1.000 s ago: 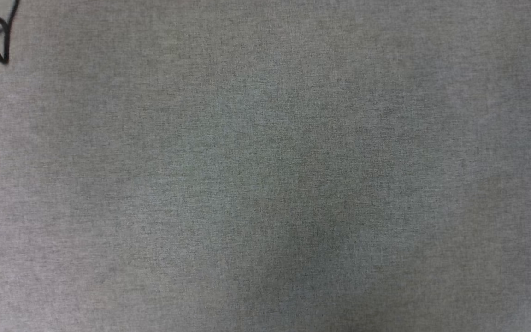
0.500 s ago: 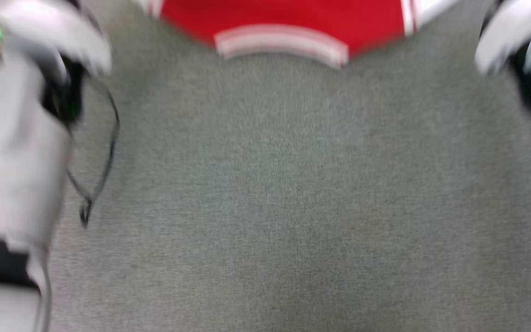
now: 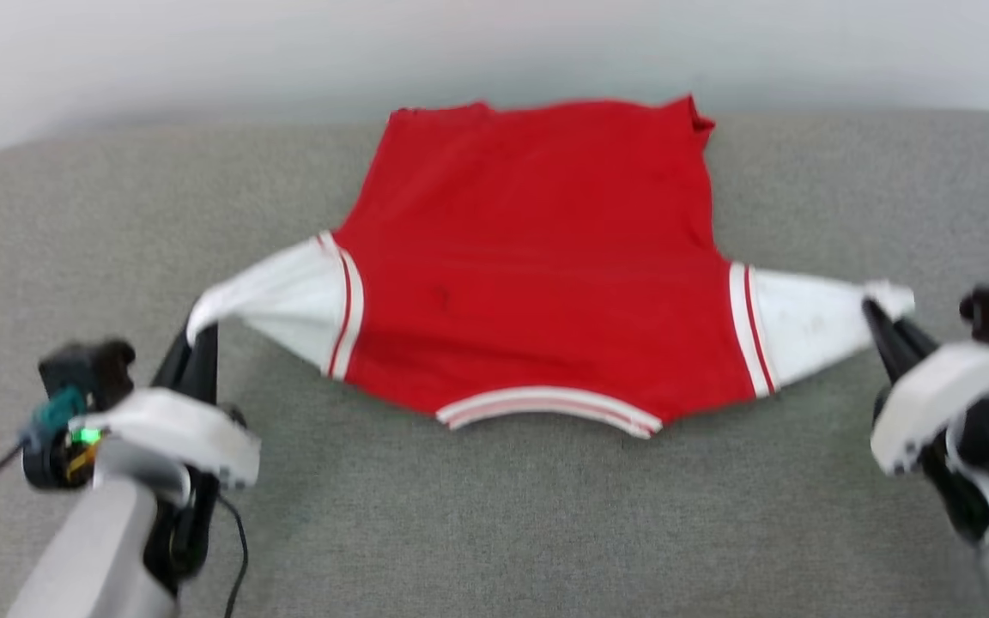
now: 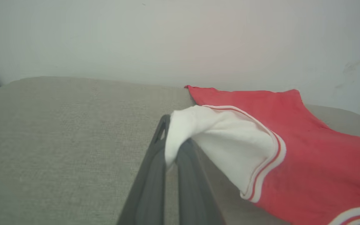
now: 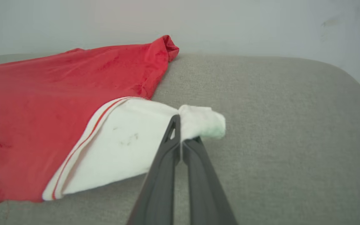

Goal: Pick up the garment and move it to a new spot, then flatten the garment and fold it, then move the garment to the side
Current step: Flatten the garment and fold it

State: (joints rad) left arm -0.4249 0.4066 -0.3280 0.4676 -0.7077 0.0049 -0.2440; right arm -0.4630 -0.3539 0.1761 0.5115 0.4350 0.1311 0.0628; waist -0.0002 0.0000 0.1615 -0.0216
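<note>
Head view shows you the red jersey T-shirt with white sleeves (image 3: 537, 257) spread on the grey fabric surface (image 3: 494, 532); your left fingers (image 3: 198, 356) and right fingers (image 3: 889, 335) each pinch a sleeve tip.

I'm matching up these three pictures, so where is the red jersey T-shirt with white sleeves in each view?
Head view: the red jersey T-shirt lies spread across the upper middle of the grey fabric surface.
Left wrist view: it lies at the right side, down to the lower right corner.
Right wrist view: it covers the left half.
Shared landmark: its red-and-white striped collar trim, at the shirt's near edge.
</note>
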